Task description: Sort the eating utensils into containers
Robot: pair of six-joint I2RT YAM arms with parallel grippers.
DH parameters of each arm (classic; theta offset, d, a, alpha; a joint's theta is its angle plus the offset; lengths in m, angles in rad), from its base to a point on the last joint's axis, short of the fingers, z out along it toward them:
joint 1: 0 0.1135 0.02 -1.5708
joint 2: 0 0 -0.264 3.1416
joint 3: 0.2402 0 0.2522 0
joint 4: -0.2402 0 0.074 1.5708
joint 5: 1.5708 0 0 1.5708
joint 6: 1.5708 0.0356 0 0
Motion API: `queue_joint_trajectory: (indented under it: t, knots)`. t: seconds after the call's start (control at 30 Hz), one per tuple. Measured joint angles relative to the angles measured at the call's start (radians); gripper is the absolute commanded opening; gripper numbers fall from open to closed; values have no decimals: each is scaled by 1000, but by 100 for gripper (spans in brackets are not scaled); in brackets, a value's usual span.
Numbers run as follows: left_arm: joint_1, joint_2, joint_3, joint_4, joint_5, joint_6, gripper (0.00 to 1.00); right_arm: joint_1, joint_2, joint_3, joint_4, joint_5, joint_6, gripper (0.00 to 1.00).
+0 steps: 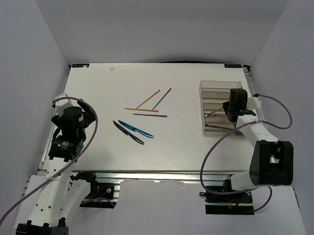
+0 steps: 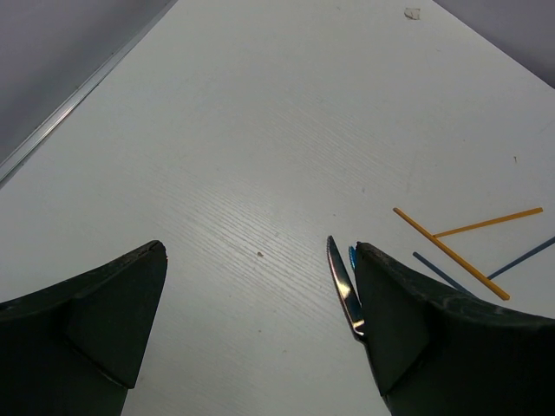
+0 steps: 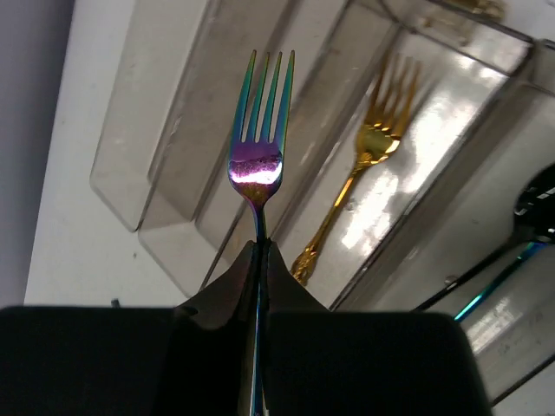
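My right gripper point(image 3: 260, 249) is shut on the handle of an iridescent fork point(image 3: 260, 130), held above the clear containers point(image 3: 147, 165) with its tines pointing away. A gold fork point(image 3: 368, 165) lies in one compartment, and dark utensils point(image 3: 507, 260) lie in the one beside it. In the top view the right gripper point(image 1: 230, 111) is over the containers point(image 1: 212, 88). My left gripper point(image 2: 260, 251) is open above bare table, near a black knife point(image 1: 128, 132) and a blue knife point(image 1: 137, 129). Orange chopsticks point(image 1: 147, 100) and dark chopsticks point(image 1: 162, 99) lie mid-table.
The knife blade point(image 2: 344, 290) lies just beside the left gripper's right finger. The tray stands near the table's right edge point(image 1: 249, 100). A small white scrap point(image 1: 113, 68) lies at the far left of the white table.
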Motion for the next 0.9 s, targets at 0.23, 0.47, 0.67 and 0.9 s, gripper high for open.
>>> queue_joint_trajectory:
  t: [0.23,0.47,0.67,0.9]
  knots:
    - [0,15,0,2,0,0,98,-28,56,46,-47,68,124,0]
    - [0,21,0,2,0,0,98,-49,159,72,-45,60,148,0]
    - [0,34,0,2,0,3,98,-50,165,71,-48,58,169,41]
    - [0,35,0,2,0,3,98,-51,111,71,-47,36,156,67]
